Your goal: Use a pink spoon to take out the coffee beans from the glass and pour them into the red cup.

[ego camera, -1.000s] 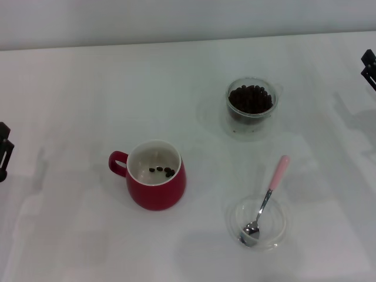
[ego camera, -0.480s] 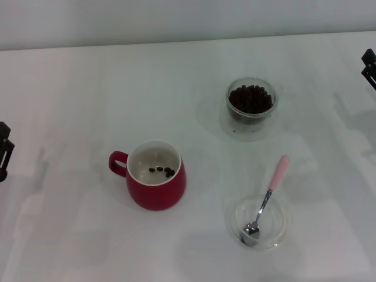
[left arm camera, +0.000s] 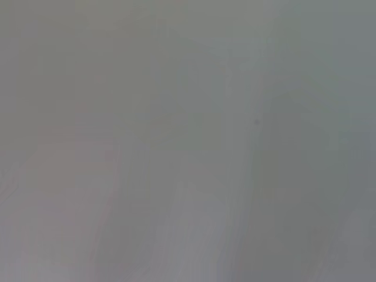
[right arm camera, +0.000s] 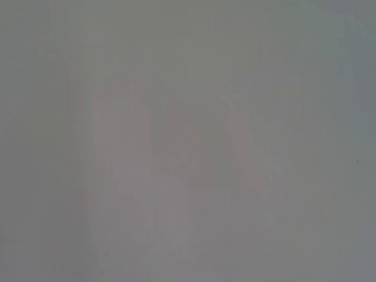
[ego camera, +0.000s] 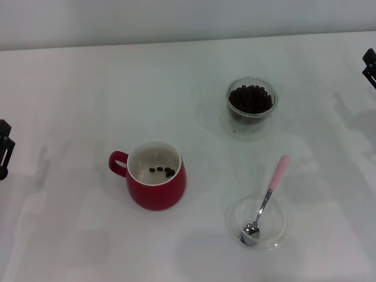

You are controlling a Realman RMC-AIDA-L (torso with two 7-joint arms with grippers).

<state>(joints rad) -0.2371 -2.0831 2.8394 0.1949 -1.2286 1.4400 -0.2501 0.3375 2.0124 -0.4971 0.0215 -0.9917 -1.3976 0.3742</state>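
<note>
Coffee beans [ego camera: 251, 98] heaped in glass [ego camera: 237, 117], few in red cup [ego camera: 156, 197], tools' states unclear

We seem to face a bare test bench: a plain white table [ego camera: 88, 88] meets a blank pale wall [ego camera: 176, 17] just behind it.

Only black, angular bits of the left tool [ego camera: 4, 148] and right tool [ego camera: 369, 66] show.
</note>
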